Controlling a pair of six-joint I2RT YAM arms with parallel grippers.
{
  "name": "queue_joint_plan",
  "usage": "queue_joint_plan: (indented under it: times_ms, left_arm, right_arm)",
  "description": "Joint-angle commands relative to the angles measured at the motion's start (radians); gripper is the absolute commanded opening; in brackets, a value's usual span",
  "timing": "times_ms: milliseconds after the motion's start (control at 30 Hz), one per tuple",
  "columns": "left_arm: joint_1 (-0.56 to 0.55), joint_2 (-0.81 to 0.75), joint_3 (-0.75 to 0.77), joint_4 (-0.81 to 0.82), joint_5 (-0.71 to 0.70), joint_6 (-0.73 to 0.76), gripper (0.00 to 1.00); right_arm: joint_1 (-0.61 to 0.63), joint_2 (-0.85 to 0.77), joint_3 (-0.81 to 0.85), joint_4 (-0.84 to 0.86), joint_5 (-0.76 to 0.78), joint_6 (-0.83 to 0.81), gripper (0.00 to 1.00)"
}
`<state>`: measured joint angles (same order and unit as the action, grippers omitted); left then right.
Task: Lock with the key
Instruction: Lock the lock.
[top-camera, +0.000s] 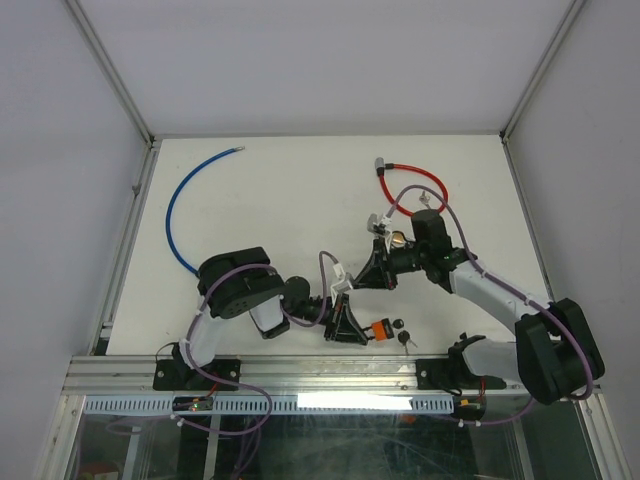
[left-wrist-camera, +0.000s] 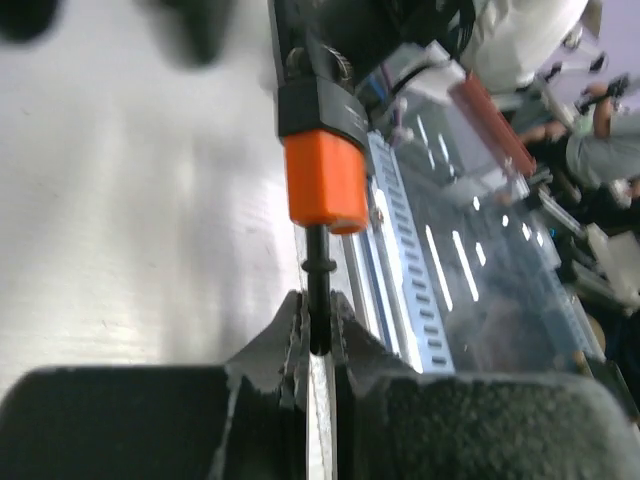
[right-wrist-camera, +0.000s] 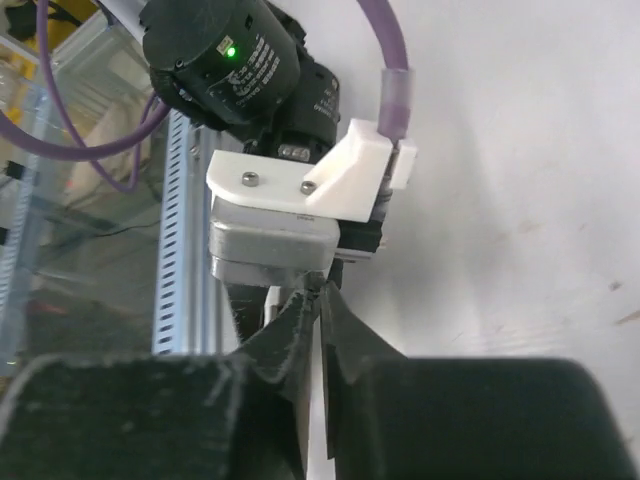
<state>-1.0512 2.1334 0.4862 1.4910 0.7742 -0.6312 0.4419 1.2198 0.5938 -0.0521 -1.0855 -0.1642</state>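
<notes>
Left gripper (left-wrist-camera: 315, 322) clamped on orange padlock (left-wrist-camera: 325, 180) shackle | right gripper (right-wrist-camera: 321, 300) nearly closed, hold unclear | risk: right fingers, close beside left wrist, may strike it; keys (top-camera: 401, 325) unreached

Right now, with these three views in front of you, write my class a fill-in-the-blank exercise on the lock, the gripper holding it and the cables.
1. The lock has an ___ body.
2. The gripper shut on the lock's thin black bar belongs to the ___ arm.
3. The left cable on the table is ___.
4. The right cable is ___.

Missing words: orange; left; blue; red.
</notes>
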Motion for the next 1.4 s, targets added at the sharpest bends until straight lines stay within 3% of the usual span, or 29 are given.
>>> queue_joint_plan:
  times_ms: [0, 33, 100, 300, 400, 600, 733, 867, 933, 1033, 1133, 1233, 1367]
  left_arm:
    - [-0.016, -0.043, -0.043, 0.25, 0.091, 0.015, 0.0]
    - [0.0, -0.068, -0.069, 0.25, 0.063, 0.034, 0.0]
    - [0.036, -0.122, -0.117, 0.234, 0.007, 0.067, 0.0]
    - [0.096, -0.26, -0.196, 0.077, -0.073, 0.19, 0.0]
    - [0.103, -0.336, -0.205, -0.024, -0.114, 0.259, 0.0]
    - [0.12, -0.495, -0.182, -0.296, -0.198, 0.46, 0.0]
    - [0.125, -0.568, -0.147, -0.463, -0.262, 0.617, 0.0]
    - [0.13, -0.6, -0.127, -0.517, -0.286, 0.701, 0.0]
    - [0.131, -0.601, -0.13, -0.498, -0.289, 0.729, 0.0]
    - [0.132, -0.584, -0.129, -0.48, -0.297, 0.76, 0.0]
    - [0.135, -0.56, -0.134, -0.452, -0.302, 0.773, 0.0]
    - [0.139, -0.541, -0.155, -0.406, -0.314, 0.778, 0.0]
    - [0.146, -0.517, -0.179, -0.347, -0.324, 0.782, 0.0]
  right_arm:
    - [0.015, -0.006, 0.131, 0.273, -0.084, 0.015, 0.0]
    - [0.015, 0.0, 0.135, 0.257, -0.084, 0.015, 0.0]
    - [0.013, 0.01, 0.148, 0.208, -0.052, -0.184, 0.0]
    - [-0.086, -0.009, 0.235, 0.093, -0.153, -0.168, 0.03]
    - [-0.126, -0.029, 0.256, -0.031, -0.199, -0.271, 0.25]
    - [-0.162, -0.075, 0.232, -0.267, -0.284, -0.662, 0.98]
    - [-0.179, -0.017, 0.307, -0.713, -0.352, -1.157, 0.99]
    - [-0.155, 0.077, 0.386, -1.032, -0.289, -1.484, 0.99]
    - [-0.141, 0.119, 0.4, -1.092, -0.243, -1.564, 0.99]
    - [-0.115, 0.151, 0.381, -1.025, -0.176, -1.537, 0.94]
    - [-0.081, 0.137, 0.322, -0.812, -0.1, -1.317, 0.82]
    - [-0.053, 0.117, 0.261, -0.63, -0.032, -1.173, 0.78]
    - [-0.038, 0.155, 0.249, -0.6, -0.019, -1.162, 0.66]
